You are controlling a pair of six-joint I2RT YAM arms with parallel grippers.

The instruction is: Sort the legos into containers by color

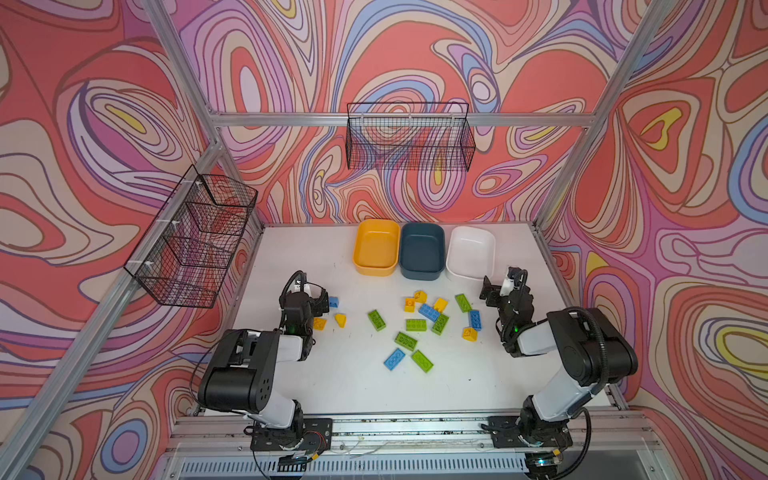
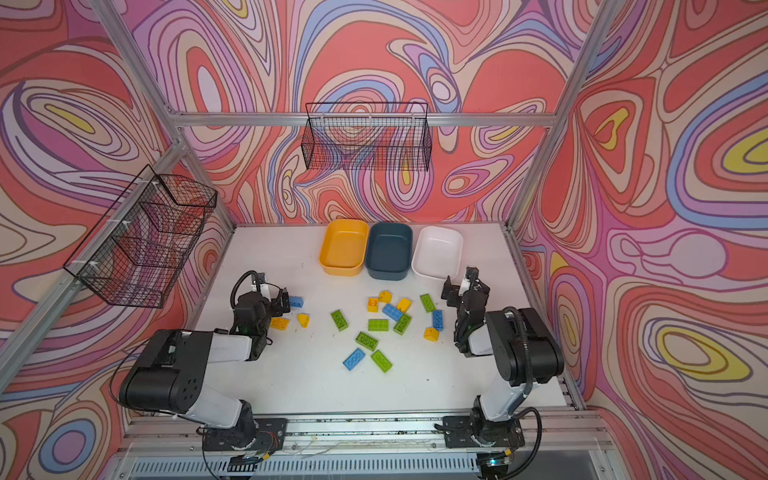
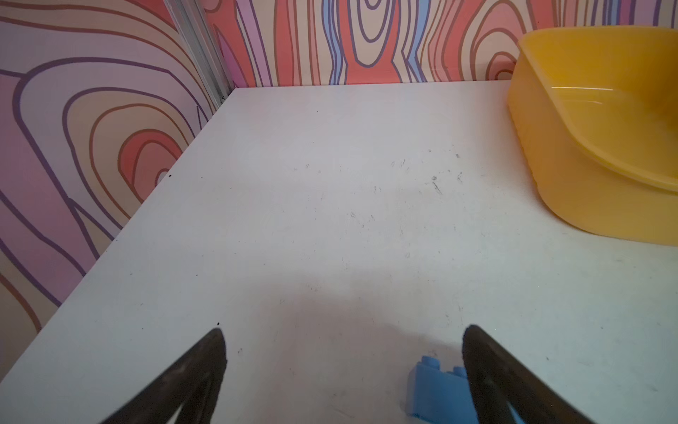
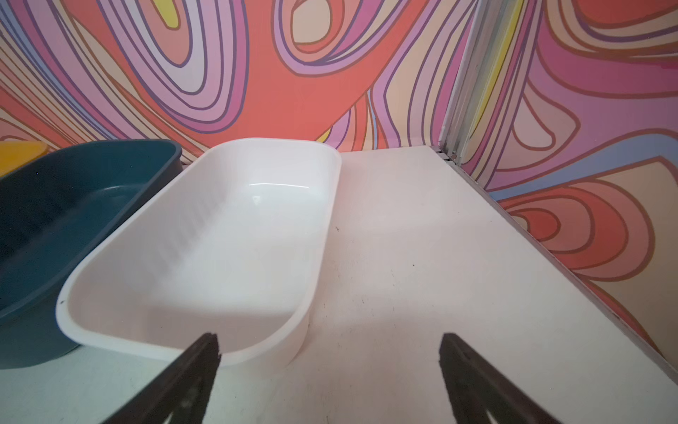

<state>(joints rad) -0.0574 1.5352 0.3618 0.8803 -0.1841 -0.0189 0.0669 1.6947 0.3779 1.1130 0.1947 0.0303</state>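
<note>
Three containers (image 1: 422, 274) line the surface's (image 1: 345, 386) far edge, with the legos (image 1: 415, 325) scattered before them. I see my left gripper (image 3: 345, 330) spread wide with a blue brick (image 3: 436, 385) just inside one finger. My right gripper (image 4: 330, 336) is wide too, near the white container (image 4: 234, 235).

blue brick (image 3: 436, 392) half hidden, yellow tub (image 3: 587, 205) cropped

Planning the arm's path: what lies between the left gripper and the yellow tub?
Only bare table between left gripper and yellow tub, per left wrist view.
</note>
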